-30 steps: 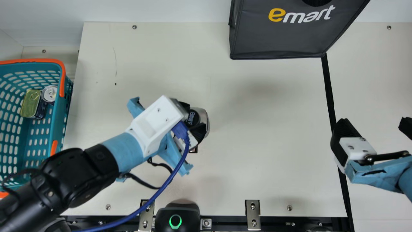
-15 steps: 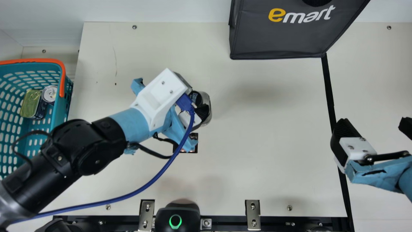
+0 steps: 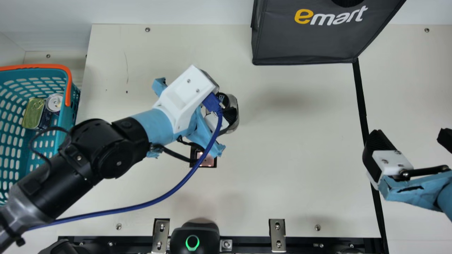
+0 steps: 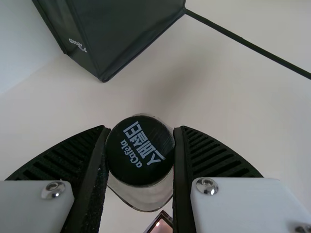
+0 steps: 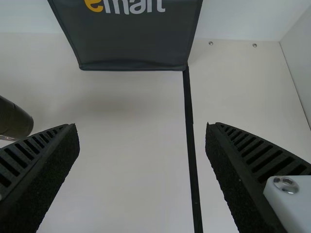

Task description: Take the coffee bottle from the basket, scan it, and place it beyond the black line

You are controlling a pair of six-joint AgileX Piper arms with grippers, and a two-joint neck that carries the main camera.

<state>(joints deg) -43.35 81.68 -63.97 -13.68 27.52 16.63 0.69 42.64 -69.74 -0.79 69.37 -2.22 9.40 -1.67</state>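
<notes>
Near the middle of the main view, my left gripper [image 3: 220, 106] is shut on the coffee bottle [image 3: 233, 113], which has a black cap. From the left wrist view, the cap of the coffee bottle [image 4: 140, 151] sits between both pads of my left gripper [image 4: 140, 155]. My right gripper [image 3: 413, 139] stands open over the black line [image 3: 360, 95]; the right wrist view has its own gripper [image 5: 142, 141] wide apart with nothing held, and the black line [image 5: 190, 126] between its fingers. The bottle is left of that line. At left is the basket [image 3: 65, 116].
The basket holds a can [image 3: 54, 102] and a flat tin [image 3: 34, 113]. A scanner window [image 3: 208, 160] is set in the table just below the left gripper. A dark bag [image 3: 307, 38] stands at the back, and a black device with a green ring [image 3: 194, 236] at the front edge.
My left arm has moved toward the back and slightly right with the bottle in its gripper, uncovering the window in the table. The right arm has kept still.
</notes>
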